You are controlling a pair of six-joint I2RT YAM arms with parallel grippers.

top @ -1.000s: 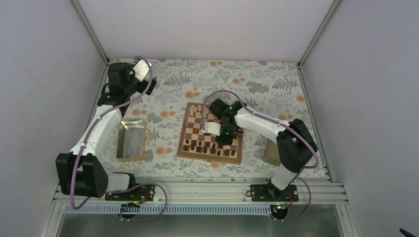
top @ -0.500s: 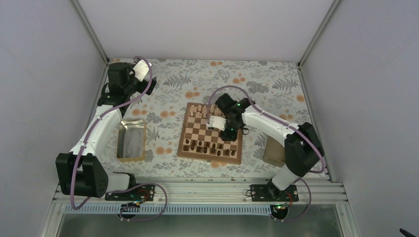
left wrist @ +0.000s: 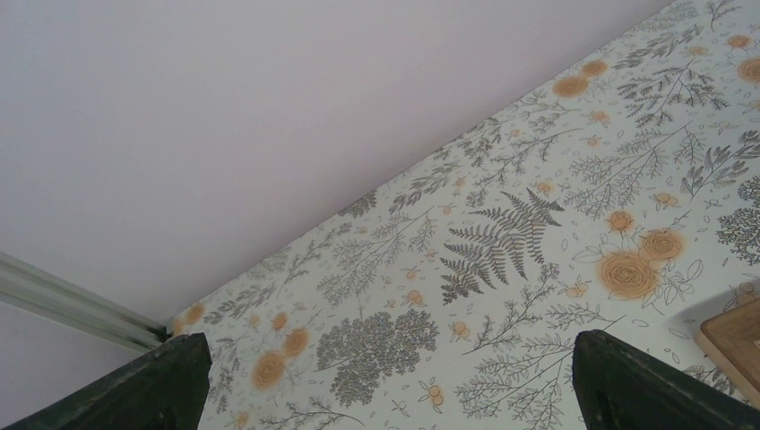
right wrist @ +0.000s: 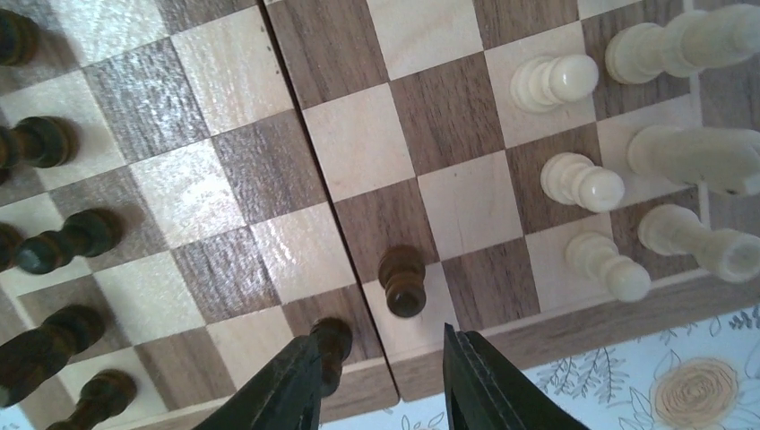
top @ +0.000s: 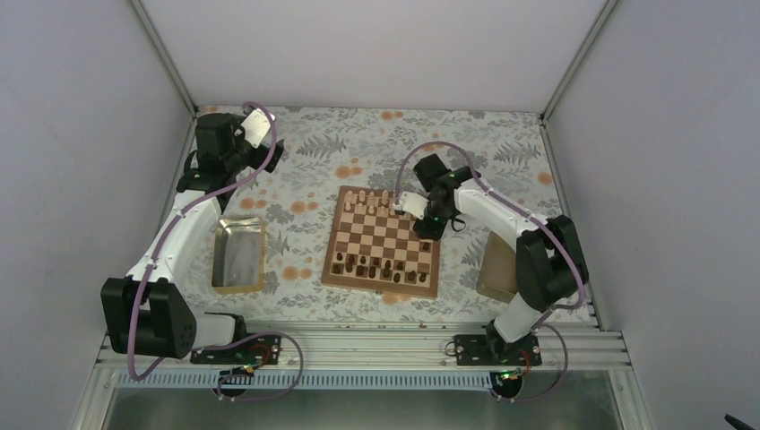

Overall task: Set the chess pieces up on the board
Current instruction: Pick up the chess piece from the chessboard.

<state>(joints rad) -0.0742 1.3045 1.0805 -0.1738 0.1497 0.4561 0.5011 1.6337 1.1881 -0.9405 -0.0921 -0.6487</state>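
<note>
Where the right gripper (right wrist: 381, 356) overlaps it, 1 dark piece (right wrist: 335, 331) is half hidden.

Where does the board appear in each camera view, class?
Top external: the board lies mid-table.
Left wrist: only a wooden corner of what is probably the board, at the right edge.
Right wrist: the board fills nearly the whole picture.
Shared landmark: the floral tablecloth.
</note>
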